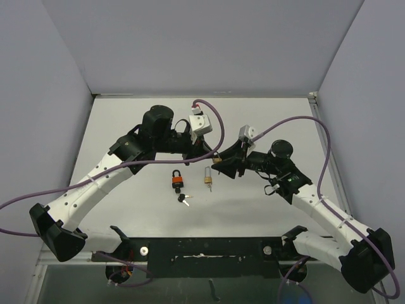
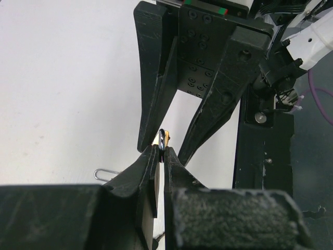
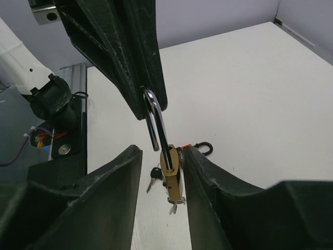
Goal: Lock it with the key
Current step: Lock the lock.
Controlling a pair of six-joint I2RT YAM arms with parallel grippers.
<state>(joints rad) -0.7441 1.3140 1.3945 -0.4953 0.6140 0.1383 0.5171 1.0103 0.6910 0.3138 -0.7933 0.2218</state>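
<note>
Far left on the counter (image 1: pixel 145 215): an orange padlock (image 1: pixel 178 181) lying flat, loose keys (image 1: pixel 183 199) just beside it (no gripper touching either).

Next along, left gripper (image 2: pixel 161 156): clenched on the steel shackle (image 3: pixel 156 122) of the brass padlock (image 3: pixel 170 174), holding it hanging above the counter. Looks sprung open at the shackle, with one leg ending free above the body, so not locked yet. Shows something small and metallic at the bottom of the body, possibly the key (too small to tell).

To the right, right gripper (image 3: pixel 163 152): jaws apart, straddling the brass body, with a clear gap on one side and the other finger close in; nothing grasped.

Step in hand, by the look of it: bracing the padlock body. Next: needs a square clamp on the body's sides without twisting it out of the left grip, then pressing the shackle home and turning the key.
</note>
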